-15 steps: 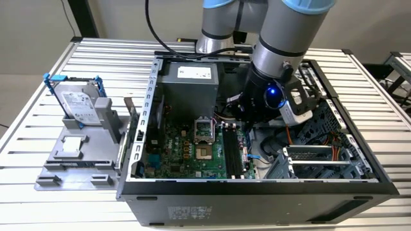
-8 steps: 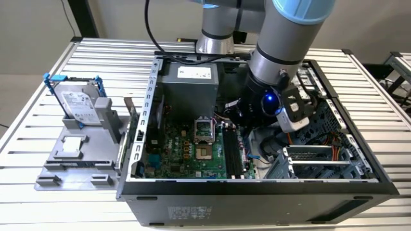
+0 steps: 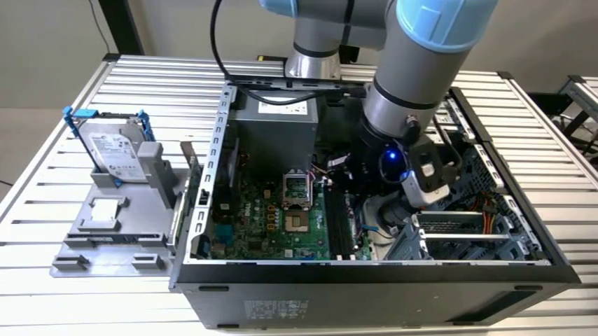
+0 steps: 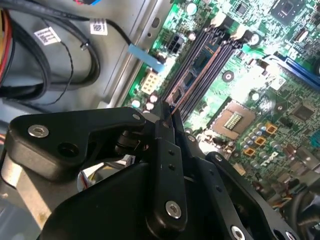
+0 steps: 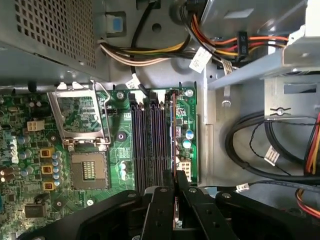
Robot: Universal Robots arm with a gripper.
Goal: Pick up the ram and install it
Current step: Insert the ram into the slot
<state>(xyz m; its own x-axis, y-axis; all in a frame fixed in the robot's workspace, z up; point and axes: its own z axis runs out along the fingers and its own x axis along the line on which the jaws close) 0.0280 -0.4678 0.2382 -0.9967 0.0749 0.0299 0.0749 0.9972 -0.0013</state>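
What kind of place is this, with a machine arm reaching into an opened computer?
Probably a robotics lab or test bench: an open computer case lies on a slatted metal table, a hard drive stands in a grey fixture, and the claw holds the ram over the motherboard.

An open black metal computer case (image 3: 374, 276) is lying on the slatted aluminium table (image 3: 56, 175), with the green motherboard (image 3: 271, 224) sitting flat inside it. At the exterior view's left, a grey plastic fixture (image 3: 112, 231) is standing beside the case, carrying the silver boxy hard drive (image 3: 117, 157) (upright, in its bracket). The arm's black gripper (image 5: 175, 200) is reaching down inside the case, over the long black memory slots (image 5: 147, 140).
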